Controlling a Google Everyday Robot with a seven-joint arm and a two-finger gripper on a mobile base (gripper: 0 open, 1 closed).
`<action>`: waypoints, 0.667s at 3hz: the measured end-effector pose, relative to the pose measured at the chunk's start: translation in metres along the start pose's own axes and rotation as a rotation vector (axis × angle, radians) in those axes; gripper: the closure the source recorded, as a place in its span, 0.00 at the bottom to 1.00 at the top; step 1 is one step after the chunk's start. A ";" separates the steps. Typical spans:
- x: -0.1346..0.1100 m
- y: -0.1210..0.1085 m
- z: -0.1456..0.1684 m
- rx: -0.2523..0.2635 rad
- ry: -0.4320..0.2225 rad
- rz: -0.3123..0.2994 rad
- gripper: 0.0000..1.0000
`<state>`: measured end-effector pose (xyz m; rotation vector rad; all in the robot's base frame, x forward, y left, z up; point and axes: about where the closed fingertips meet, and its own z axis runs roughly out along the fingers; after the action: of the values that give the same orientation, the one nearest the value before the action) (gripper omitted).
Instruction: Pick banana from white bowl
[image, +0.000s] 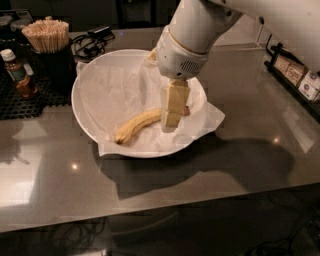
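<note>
Grey, glossy worktop (240, 165) under everything. Above it, bulky white arm (195, 35) reaching down from upper right. On the worktop, wide white bowl (75, 100), lined with crinkled paper (210, 117) spilling over the right rim. Over the bowl, the arm's pale yellow gripper (172, 112), held above the right end of the banana (135, 126); wide or narrow, cannot tell. Banana flat on the paper, near the bowl's middle. Far left, cup of wooden sticks (47, 35) and small bottle (17, 72).

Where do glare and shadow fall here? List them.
Camera view: a broad dark shadow covers the counter right of the white bowl; small glare dots speckle the counter; the pincer, above the bowl over the banana's right end, is brightly lit.
</note>
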<state>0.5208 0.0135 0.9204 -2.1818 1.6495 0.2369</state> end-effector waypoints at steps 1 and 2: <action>0.000 0.000 0.000 0.000 0.000 0.000 0.00; -0.004 0.000 0.015 -0.026 -0.037 -0.019 0.00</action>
<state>0.5215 0.0235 0.9087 -2.1976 1.6140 0.2924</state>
